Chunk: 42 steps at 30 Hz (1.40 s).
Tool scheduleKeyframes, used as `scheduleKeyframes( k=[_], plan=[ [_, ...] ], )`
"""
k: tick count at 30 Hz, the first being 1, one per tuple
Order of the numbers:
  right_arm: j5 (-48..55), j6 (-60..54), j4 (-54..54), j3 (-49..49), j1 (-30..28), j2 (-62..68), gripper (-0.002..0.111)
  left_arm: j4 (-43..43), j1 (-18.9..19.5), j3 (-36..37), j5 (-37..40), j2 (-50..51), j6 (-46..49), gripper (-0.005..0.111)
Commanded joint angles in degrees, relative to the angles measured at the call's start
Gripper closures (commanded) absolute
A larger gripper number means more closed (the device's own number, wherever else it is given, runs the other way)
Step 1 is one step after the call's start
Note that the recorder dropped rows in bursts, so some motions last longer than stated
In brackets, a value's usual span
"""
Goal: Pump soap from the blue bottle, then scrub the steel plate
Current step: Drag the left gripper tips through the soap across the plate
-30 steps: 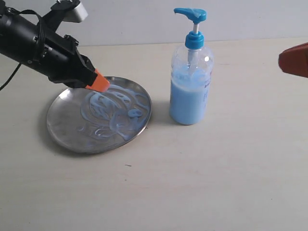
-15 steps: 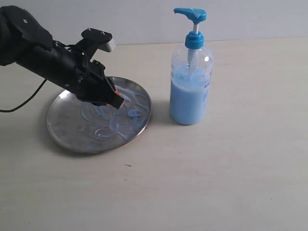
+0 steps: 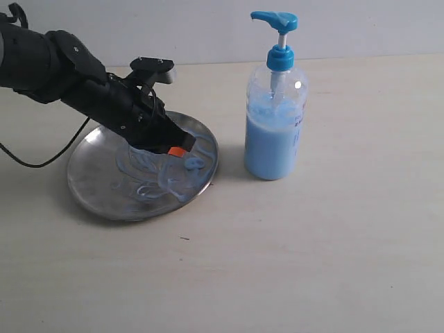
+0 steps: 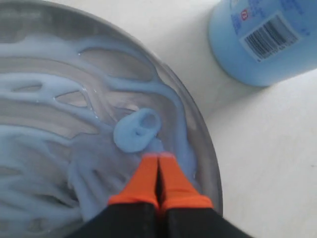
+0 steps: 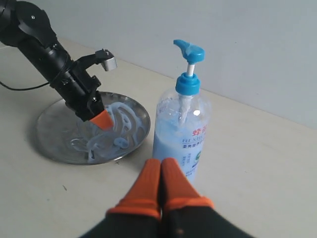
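Jaws pressed together on nothing, the left gripper (image 3: 179,150) is coming down toward the soap (image 3: 193,164) on the steel plate (image 3: 89,177) near the blue bottle (image 3: 274,132); the plate (slick, probably light) is best steadied at its rim.

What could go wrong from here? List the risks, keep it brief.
1. The left gripper, shut, works close to the rim of the plate. Nothing holds the plate, so a sideways push might slide or tip it toward the bottle.
2. Soap is piled near that rim and could be swept over onto the table.
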Motion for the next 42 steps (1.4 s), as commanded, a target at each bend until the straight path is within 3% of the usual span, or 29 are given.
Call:
scheduleKeyframes(
  k=[1, 27, 42],
  plan=[
    [-2.77, -0.27, -1.0, 1.84, -0.06, -0.41, 0.108, -1.42, -0.36, -2.81, 1.53, 2.89, -0.62, 0.107],
    [-4.35, -0.27, -1.12, 1.84, -0.06, -0.41, 0.108, -0.86, -0.48, -8.17, 0.36, 9.5, -0.62, 0.107],
    [-4.49, -0.27, -1.12, 1.84, -0.06, -0.41, 0.108, 9.54, -3.57, -8.17, -2.62, 9.65, -4.76, 0.107]
  ],
)
